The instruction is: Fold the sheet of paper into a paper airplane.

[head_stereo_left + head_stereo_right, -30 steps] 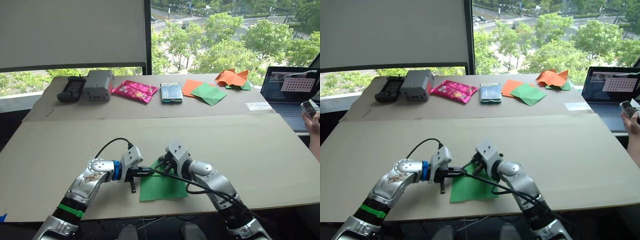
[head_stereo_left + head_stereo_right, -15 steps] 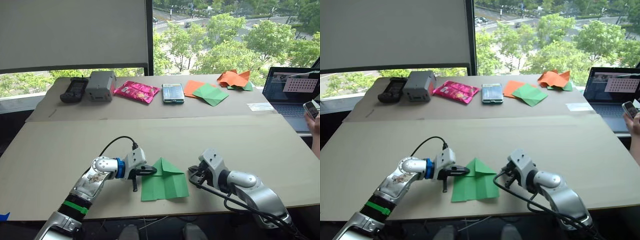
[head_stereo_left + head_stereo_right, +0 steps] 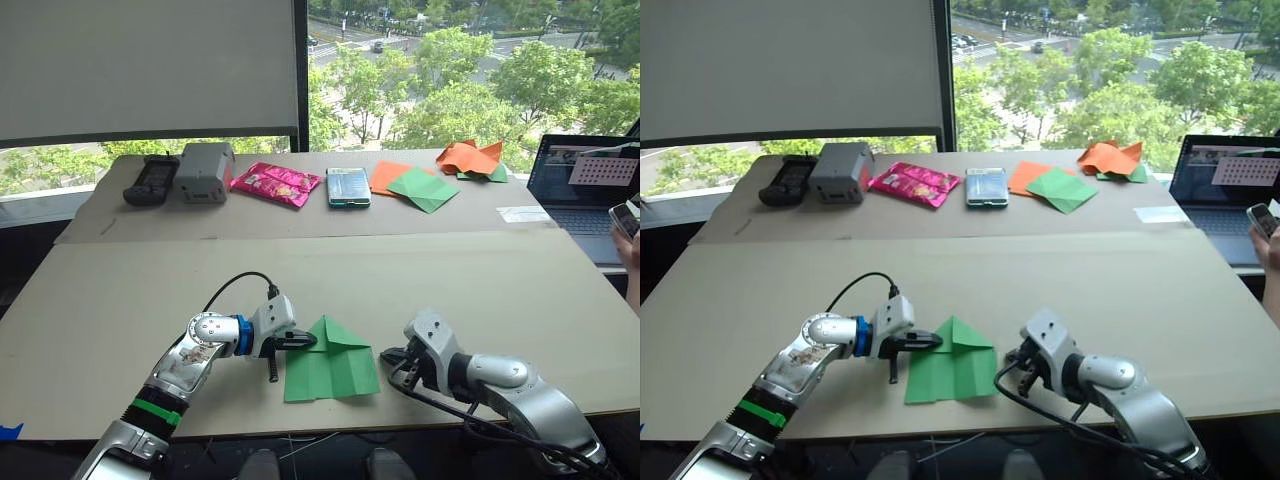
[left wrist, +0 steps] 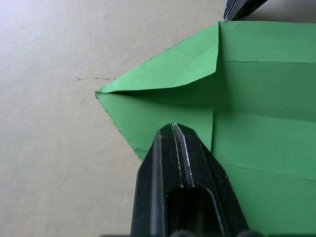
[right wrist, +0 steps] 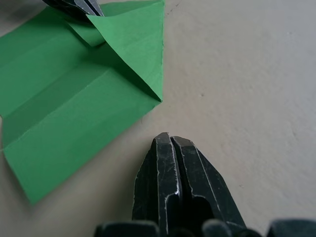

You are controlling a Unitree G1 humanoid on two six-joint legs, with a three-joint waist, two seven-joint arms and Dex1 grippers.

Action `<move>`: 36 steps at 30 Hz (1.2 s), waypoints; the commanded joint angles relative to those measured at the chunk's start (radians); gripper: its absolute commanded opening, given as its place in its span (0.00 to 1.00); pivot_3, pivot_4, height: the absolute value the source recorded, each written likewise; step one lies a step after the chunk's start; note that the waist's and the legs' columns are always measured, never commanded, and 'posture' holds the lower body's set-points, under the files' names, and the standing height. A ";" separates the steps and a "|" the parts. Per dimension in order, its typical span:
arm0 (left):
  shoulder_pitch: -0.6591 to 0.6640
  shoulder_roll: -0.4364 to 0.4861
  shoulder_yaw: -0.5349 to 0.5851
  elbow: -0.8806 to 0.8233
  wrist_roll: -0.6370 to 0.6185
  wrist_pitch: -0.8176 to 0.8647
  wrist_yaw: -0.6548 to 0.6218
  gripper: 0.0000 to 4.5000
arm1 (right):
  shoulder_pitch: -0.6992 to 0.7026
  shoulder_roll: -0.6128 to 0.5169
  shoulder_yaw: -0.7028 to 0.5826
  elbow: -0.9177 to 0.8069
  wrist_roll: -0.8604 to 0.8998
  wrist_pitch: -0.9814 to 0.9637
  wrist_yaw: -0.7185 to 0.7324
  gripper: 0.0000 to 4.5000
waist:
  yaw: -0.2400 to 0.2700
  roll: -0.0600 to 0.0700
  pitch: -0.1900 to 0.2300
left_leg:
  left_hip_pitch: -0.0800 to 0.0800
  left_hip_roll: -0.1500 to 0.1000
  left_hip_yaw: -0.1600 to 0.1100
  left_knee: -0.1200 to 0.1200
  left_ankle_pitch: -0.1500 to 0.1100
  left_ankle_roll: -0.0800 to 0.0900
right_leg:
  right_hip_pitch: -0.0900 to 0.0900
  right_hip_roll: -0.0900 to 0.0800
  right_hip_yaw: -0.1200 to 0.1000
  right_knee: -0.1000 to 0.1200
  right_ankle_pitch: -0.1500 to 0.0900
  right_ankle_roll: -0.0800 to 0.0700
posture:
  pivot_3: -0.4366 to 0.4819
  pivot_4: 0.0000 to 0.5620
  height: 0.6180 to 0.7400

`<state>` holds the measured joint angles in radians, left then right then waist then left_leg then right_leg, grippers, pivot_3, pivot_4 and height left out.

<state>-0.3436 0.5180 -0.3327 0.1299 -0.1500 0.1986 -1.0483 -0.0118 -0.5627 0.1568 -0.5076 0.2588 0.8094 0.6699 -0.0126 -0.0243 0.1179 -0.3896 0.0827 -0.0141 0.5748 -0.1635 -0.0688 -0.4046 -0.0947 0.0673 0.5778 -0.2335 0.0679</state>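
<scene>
Green sheet of paper [image 3: 330,362] sits lower centre, both top corners folded to a point. Your left gripper [image 3: 303,342], fingers pressed together, pins its left flap so the crease holds. Your right gripper [image 3: 391,357], also closed and empty, rests just beside the right edge, clear of the paper.

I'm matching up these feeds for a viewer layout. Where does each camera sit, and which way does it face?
Left and right eye views: on the head, facing forward and down over the table; both arms show.
Left wrist view: along the shut left hand, pressed on the sheet of paper.
Right wrist view: along the shut right hand, on bare table beside the sheet.
Shared: the sheet's pointed, folded end.
</scene>
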 commanded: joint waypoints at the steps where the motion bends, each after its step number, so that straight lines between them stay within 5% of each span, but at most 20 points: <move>1: 0.012 0.003 -0.030 0.046 0.052 0.025 0.006 0.01 | 0.001 0.035 -0.016 -0.003 0.049 -0.011 -0.003 0.00 | 0.001 0.000 0.000 | 0.000 0.000 0.000 0.000 0.000 0.000 | 0.000 0.000 0.000 0.000 0.000 0.000 | 0.48 0.27 0.82; 16: -0.002 0.004 -0.031 0.056 0.056 0.021 0.000 0.01 | -0.008 0.154 -0.122 -0.011 0.214 0.002 -0.034 0.00 | 0.001 0.001 0.000 | -0.001 0.000 0.000 0.000 0.000 0.000 | 0.000 0.000 0.000 0.000 0.000 0.000 | 0.48 0.27 0.82; 36: -0.058 -0.007 -0.073 0.002 0.064 0.044 -0.063 0.01 | -0.096 0.223 0.037 0.063 0.178 -0.028 -0.107 0.00 | 0.002 0.003 -0.001 | -0.003 0.000 -0.001 0.000 0.000 0.000 | 0.000 0.001 0.000 0.000 0.000 0.000 | 0.48 0.27 0.82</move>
<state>-0.4110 0.5138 -0.3711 0.1289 -0.1158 0.2244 -1.0961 -0.0962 -0.3437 0.1901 -0.4361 0.4408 0.8092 0.5632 -0.0107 -0.0209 0.1167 -0.3923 0.0826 -0.0152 0.5746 -0.1635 -0.0687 -0.4048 -0.0932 0.0673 0.5779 -0.2335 0.0680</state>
